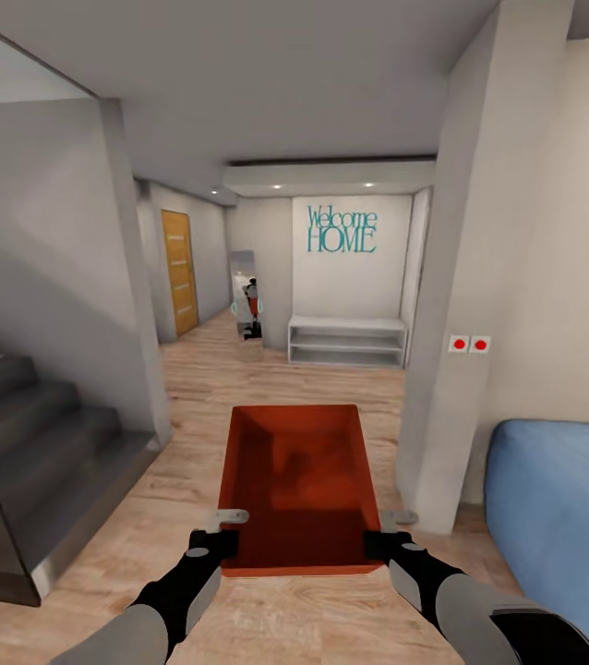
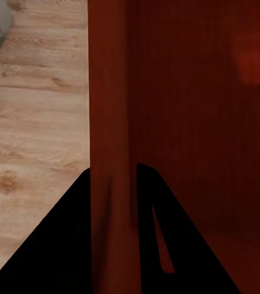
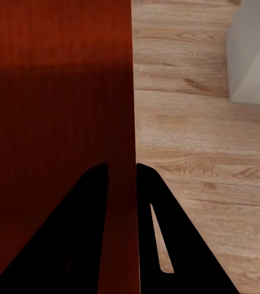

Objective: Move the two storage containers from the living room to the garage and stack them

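You're carrying one orange-red storage container (image 1: 299, 485) above the light wood plank floor (image 1: 193, 480), your left gripper (image 1: 223, 531) and right gripper (image 1: 382, 534) each clamped on a side wall, facing a hallway with a "Welcome HOME" sign (image 1: 342, 229).

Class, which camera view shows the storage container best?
The head view: the whole storage container shows, held by the left gripper and right gripper. Each wrist view shows one clamped side wall.
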{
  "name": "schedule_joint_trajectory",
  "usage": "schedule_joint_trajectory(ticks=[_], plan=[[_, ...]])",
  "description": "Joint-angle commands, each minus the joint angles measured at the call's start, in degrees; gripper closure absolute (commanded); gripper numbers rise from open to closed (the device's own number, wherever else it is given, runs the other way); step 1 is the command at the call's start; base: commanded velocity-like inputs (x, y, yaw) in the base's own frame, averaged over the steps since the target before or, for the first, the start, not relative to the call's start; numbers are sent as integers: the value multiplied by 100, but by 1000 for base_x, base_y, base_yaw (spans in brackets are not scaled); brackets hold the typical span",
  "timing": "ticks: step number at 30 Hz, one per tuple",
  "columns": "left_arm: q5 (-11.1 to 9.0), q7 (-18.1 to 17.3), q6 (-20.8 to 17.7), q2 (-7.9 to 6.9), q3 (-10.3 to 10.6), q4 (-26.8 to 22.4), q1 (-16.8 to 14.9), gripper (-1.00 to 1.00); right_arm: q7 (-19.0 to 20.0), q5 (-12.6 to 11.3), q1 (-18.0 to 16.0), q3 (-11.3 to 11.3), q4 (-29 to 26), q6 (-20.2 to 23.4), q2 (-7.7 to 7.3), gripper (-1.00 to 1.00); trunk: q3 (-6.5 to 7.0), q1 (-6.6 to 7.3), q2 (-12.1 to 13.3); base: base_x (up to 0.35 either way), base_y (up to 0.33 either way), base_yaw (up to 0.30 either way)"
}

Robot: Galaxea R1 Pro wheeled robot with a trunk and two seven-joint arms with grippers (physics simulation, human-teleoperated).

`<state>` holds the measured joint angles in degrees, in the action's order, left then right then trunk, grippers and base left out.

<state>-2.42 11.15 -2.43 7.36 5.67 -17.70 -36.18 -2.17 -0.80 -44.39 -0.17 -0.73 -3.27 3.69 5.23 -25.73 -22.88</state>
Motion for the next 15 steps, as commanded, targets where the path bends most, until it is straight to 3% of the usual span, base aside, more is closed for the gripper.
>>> schedule_joint_trajectory(ticks=[1,6,15], plan=[[93,405,-30,-6,-58,-31,-3,100,25,-7,0,-158,21,-15,4,100,-2,-5,-4,321,0,0],[93,405,-30,-6,-58,-31,-3,100,24,-8,0,-160,21,-15,8,100,-2,-5,-4,321,0,64],[93,405,-30,-6,-58,-31,-3,100,23,-8,0,-166,21,-15,9,100,-2,-5,-4,321,0,247]])
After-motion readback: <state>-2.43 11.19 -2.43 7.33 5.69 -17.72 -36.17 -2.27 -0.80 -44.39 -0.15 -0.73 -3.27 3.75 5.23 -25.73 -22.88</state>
